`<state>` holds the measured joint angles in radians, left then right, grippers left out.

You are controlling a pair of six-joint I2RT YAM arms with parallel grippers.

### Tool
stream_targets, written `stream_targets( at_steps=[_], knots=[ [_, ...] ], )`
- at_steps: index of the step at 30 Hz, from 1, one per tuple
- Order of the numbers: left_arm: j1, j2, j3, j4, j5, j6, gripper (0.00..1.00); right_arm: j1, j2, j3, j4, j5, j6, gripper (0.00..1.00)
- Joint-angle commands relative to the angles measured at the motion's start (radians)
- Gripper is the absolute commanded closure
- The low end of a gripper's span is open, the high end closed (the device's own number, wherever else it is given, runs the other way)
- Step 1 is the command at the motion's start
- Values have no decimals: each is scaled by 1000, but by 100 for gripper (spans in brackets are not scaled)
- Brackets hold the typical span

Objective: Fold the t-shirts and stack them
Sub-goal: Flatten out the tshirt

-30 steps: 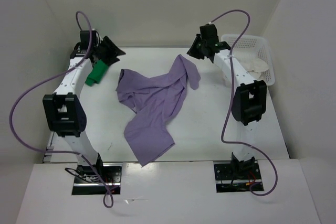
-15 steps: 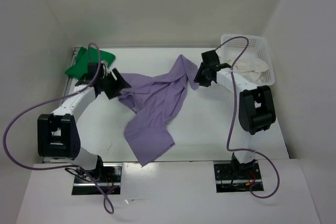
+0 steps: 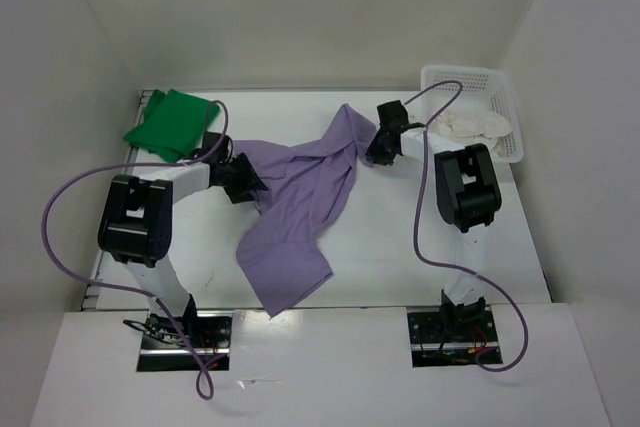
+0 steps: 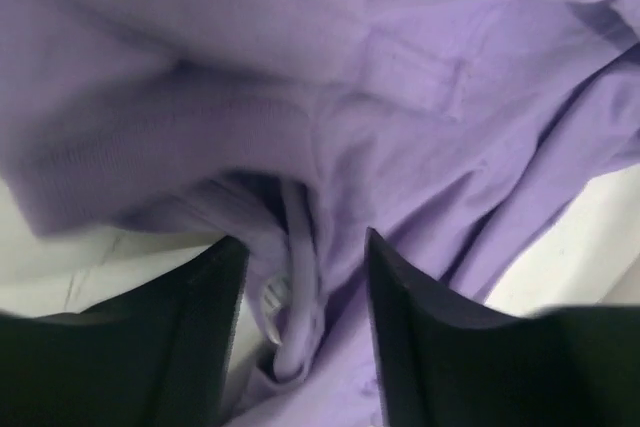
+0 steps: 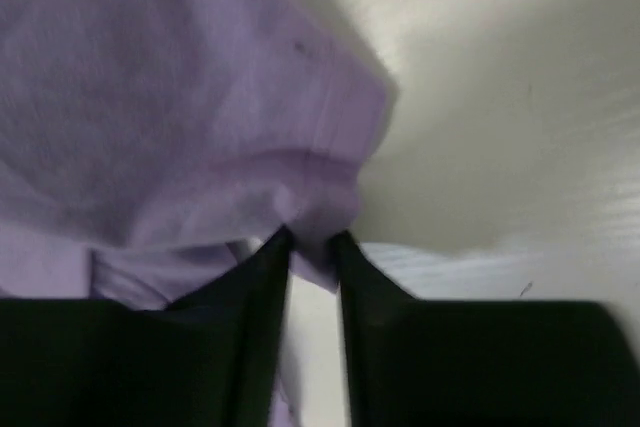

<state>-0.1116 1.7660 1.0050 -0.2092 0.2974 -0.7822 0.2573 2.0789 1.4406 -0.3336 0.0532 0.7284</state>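
Lavender shirt point(image 3: 300, 197), left end effector point(image 4: 305, 247) released astride its fold, right end effector point(image 5: 312, 239) pinching its edge

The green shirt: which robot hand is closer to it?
Left. The left gripper is close beside the green shirt; the right gripper is across the table, beyond the purple shirt.

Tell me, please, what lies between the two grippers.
The lavender t-shirt spans the stretch from left gripper to right gripper, as the top view shows.

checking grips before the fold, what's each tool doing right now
Left tool: open around a fold of the purple shirt, not clamped.
Right tool: closed, pinching the purple shirt's edge.
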Motion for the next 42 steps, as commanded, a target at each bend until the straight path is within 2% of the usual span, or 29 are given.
stream_targets(
  at_steps=[1, 2, 3, 6, 7, 14, 19, 21, 22, 23, 24, 26, 28, 30, 31, 33, 34, 36, 37, 39, 40, 42],
  knots=[
    [-10, 56, 55, 62, -23, -6, 45, -15, 62, 64, 38, 24, 37, 76],
    [-10, 67, 69, 62, -46, -6, 54, -15, 63, 76, 24, 23, 49, 92],
    [-10, 79, 89, 48, -64, -6, 69, -15, 63, 87, 13, 13, 49, 97],
    [-10, 113, 193, 21, -93, 3, 85, 3, -18, 77, -19, 13, 60, 100],
    [6, 113, 217, 8, -93, 3, 90, 13, -105, 43, -28, 32, 60, 100],
    [150, 137, 380, -54, -130, 46, 94, 66, -530, -62, -154, 22, 2, 100],
    [187, 156, 477, -78, -159, 70, 94, 36, -600, -17, -237, 16, -46, 100],
    [199, 168, 538, -88, -159, 80, 88, 25, -533, 12, -228, 31, -56, 98],
    [199, 179, 556, -97, -146, 80, 79, 5, -492, 64, -217, 31, -57, 98],
    [199, 179, 567, -98, -132, 89, 67, -18, -446, 96, -217, 19, -57, 98],
    [199, 179, 567, -98, -132, 89, 42, -18, -400, 131, -208, 10, -57, 98],
    [199, 142, 555, -98, -132, 99, 24, -27, -266, 254, -208, 22, -66, 98],
    [199, 72, 523, -98, -156, 100, 10, -36, -139, 408, -214, 21, -66, 98],
    [199, -5, 477, -111, -177, 110, 5, -46, -64, 516, -257, 20, -66, 94],
    [199, -29, 460, -111, -187, 133, 4, -46, -28, 623, -281, 20, -66, 83],
    [199, -107, 393, -157, -208, 149, 3, -46, 50, 711, -349, 11, -76, 72],
    [199, -138, 359, -166, -208, 149, 3, -46, 50, 702, -363, 11, -87, 64],
    [199, -227, 285, -208, -208, 158, 5, -46, -44, 620, -320, 20, -87, 60],
    [199, -259, 206, -222, -208, 158, 7, -46, -86, 510, -283, 20, -87, 60],
    [199, -351, 132, -284, -208, 144, 14, -46, -225, 384, -246, 11, -76, 59],
    [208, -385, 97, -307, -195, 135, 26, -37, -268, 269, -246, 11, -52, 59],
    [231, -484, -20, -364, -175, 82, 41, -27, -407, 140, -205, -27, -14, 61]
  ],
)
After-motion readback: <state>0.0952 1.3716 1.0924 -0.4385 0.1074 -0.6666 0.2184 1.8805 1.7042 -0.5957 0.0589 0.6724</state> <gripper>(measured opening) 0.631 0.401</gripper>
